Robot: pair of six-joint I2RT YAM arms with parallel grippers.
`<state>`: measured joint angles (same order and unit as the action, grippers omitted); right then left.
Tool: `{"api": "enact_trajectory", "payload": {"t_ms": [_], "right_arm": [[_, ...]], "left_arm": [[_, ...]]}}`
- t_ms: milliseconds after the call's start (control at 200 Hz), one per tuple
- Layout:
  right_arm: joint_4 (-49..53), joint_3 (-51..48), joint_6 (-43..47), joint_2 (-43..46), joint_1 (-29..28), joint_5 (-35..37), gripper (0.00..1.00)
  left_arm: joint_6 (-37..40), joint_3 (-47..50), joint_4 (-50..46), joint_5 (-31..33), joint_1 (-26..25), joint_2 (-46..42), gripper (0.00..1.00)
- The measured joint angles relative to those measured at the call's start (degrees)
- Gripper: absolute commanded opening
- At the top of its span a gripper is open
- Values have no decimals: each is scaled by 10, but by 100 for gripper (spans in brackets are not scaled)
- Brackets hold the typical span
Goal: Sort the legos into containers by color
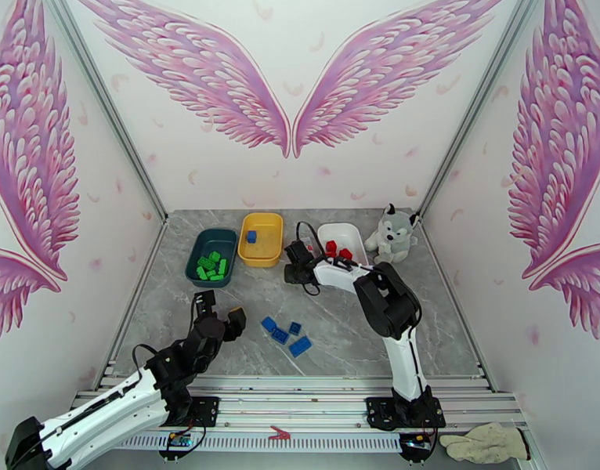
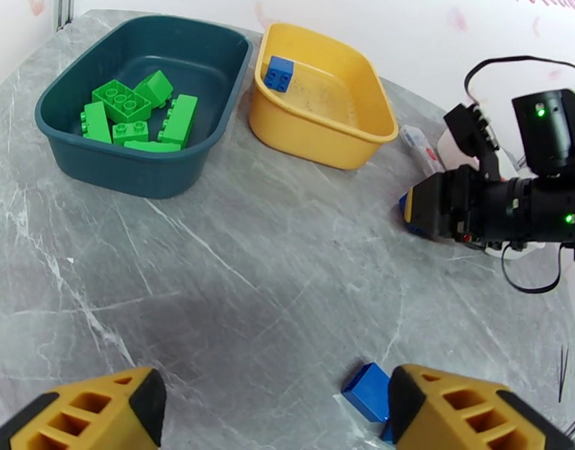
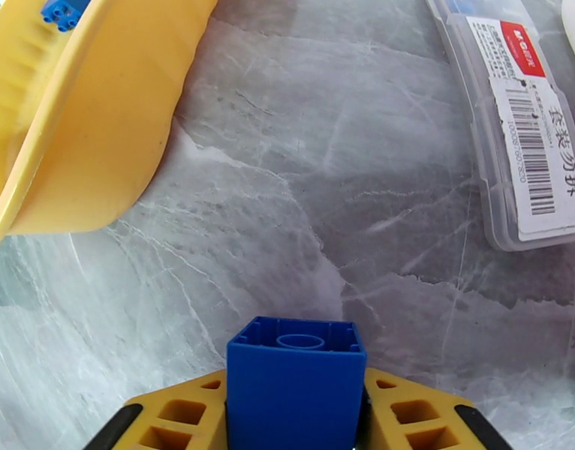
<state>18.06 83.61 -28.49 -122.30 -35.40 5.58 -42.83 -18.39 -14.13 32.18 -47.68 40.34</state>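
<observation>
The left gripper [image 1: 220, 309] hangs over the near left of the grey marbled table [image 1: 355, 330] with its yellow fingers [image 2: 85, 418] spread wide and nothing between them. Just right of it, four loose blue studded plastic bricks [image 1: 286, 335] lie on the table. Farther in, the right gripper [image 3: 295, 418] pinches a square blue plastic brick [image 3: 295, 380], held near the yellow tray's near right corner. Beside it lies a clear oblong plastic case [image 3: 513, 129]; its white label carries a barcode, the characters 套装勿拆 and a red patch whose lettering is too small to read. In a row at the far side, the dark teal rounded plastic tray [image 2: 137, 174] on the left holds about six green bricks [image 2: 133, 114]. The yellow plastic tray [image 2: 310, 136] in the middle holds one blue studded brick [image 2: 279, 73], and the white plastic tray [image 1: 347, 229] on the right holds red bricks [image 1: 337, 251].
</observation>
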Motion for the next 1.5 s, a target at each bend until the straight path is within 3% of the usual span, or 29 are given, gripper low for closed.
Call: {"api": "enact_trajectory", "payload": {"t_ms": [220, 435, 585, 865, 1035, 1150, 1325, 1500], "right_arm": [[-2, -63, 0, 57, 0, -2, 28], [-11, -88, 0, 120, 0, -22, 28], [-30, -83, -2, 134, 0, -61, 29], [-30, 62, -10, 70, 0, -110, 38], [-13, 192, -19, -10, 0, -131, 62], [6, 246, -16, -44, 0, -139, 72], [11, 239, -17, -38, 0, -153, 75], [-13, 90, -14, 67, -3, -154, 77]], "left_arm": [[27, -38, 43, -26, 8, 131, 94], [43, -78, 132, -104, 85, 235, 94], [44, -79, 166, -148, 121, 263, 92], [32, -45, 187, -172, 122, 188, 91], [23, -17, 158, -169, 120, 104, 91], [23, -14, 124, -160, 118, 59, 92], [23, -14, 85, -148, 109, 42, 91], [23, -14, 68, -132, 83, 57, 89]]}}
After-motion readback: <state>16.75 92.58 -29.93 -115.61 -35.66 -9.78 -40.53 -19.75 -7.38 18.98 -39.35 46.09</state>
